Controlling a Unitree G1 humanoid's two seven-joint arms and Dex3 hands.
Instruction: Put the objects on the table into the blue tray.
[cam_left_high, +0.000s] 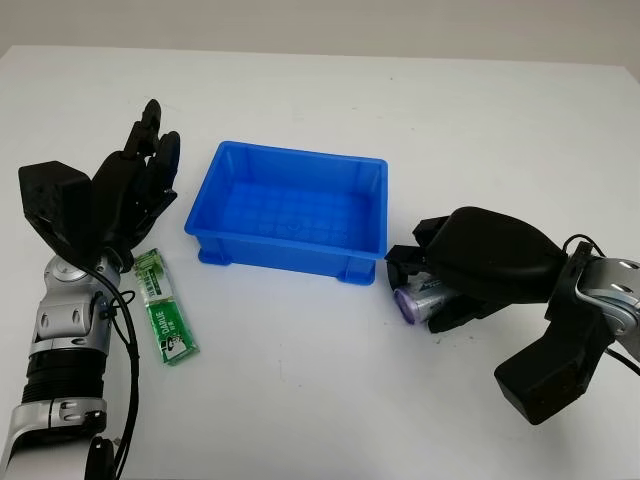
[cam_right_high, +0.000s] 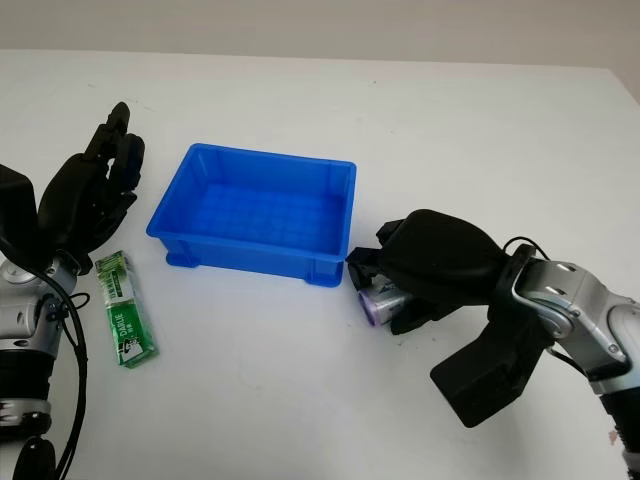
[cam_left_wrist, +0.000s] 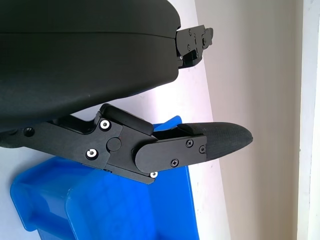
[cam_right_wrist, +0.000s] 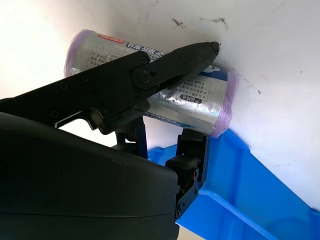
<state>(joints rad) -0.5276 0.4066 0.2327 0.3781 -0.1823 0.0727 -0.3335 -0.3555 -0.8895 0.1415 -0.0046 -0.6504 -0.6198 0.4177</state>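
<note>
Lower right of the frame, my right hand (cam_left_high: 440, 290) is curled around the roll (cam_left_high: 418, 298), a silvery printed cylinder with purple film ends, lying on the white table (cam_left_high: 330, 400) just beside the tray's near right corner. Whether it is lifted yet I cannot tell. At lower left the flat green packet (cam_left_high: 163, 308) lies glossy and untouched. Above it my left hand (cam_left_high: 140, 185) hovers open, holding nothing. Centre, the blue tray (cam_left_high: 290, 240), rigid moulded plastic with a gridded floor, holds nothing: both objects remain.
</note>
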